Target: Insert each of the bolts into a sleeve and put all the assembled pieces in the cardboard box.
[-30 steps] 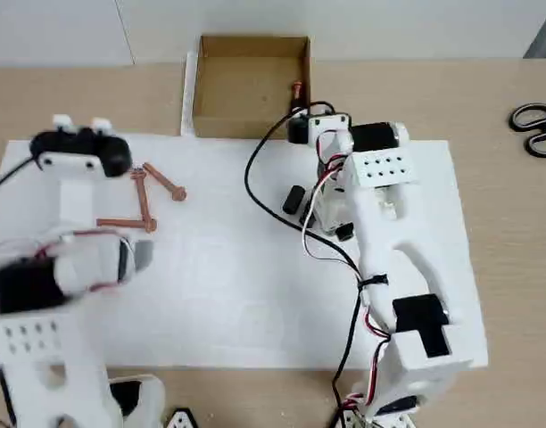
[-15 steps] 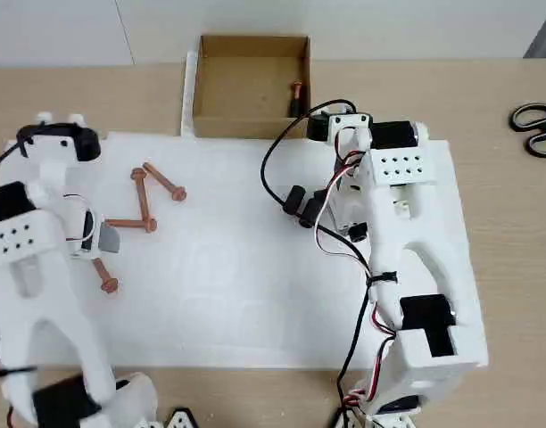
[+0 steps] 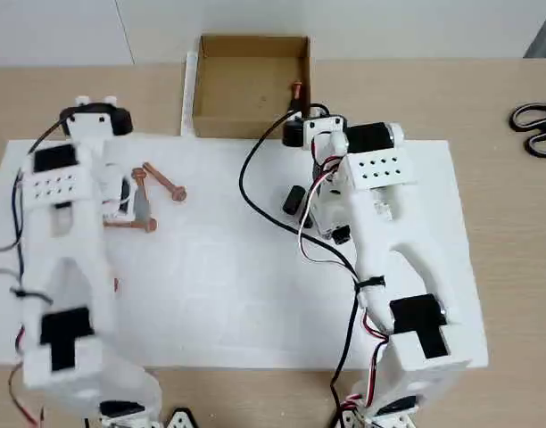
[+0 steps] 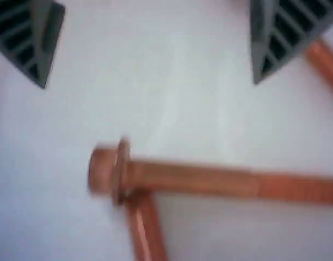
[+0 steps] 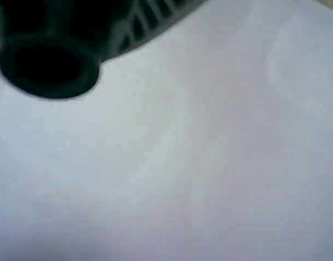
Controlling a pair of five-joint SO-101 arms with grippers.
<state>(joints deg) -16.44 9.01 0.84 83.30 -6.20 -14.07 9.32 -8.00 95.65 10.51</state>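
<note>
Three copper bolts lie on the white foam sheet [image 3: 219, 294]: one bolt [image 3: 164, 181] slanted, a second [image 3: 139, 185] upright beside it, a third [image 3: 126, 223] crosswise. My left gripper [image 3: 135, 203] hangs open just over them. In the left wrist view its dark fingertips [image 4: 30, 38] stand wide apart above the crosswise bolt [image 4: 210, 182], not touching it. My right gripper [image 3: 301, 205] sits mid-sheet, shut on a black sleeve [image 3: 293, 198]; the right wrist view has that sleeve [image 5: 47, 68] against a ribbed finger [image 5: 150, 19]. The cardboard box [image 3: 194, 89] holds one bolt [image 3: 296, 89].
Another copper bolt end [image 3: 115, 285] peeks out beside the left arm. A small black piece [image 3: 343, 234] lies under the right arm. Scissors [image 3: 536, 125] rest on the wooden table at the far right. Black cables [image 3: 255, 192] loop from the right arm across the sheet.
The left arm swung from the sheet's front-left up and over the bolts. The right arm shifted slightly right, then back left, carrying the black sleeve.
</note>
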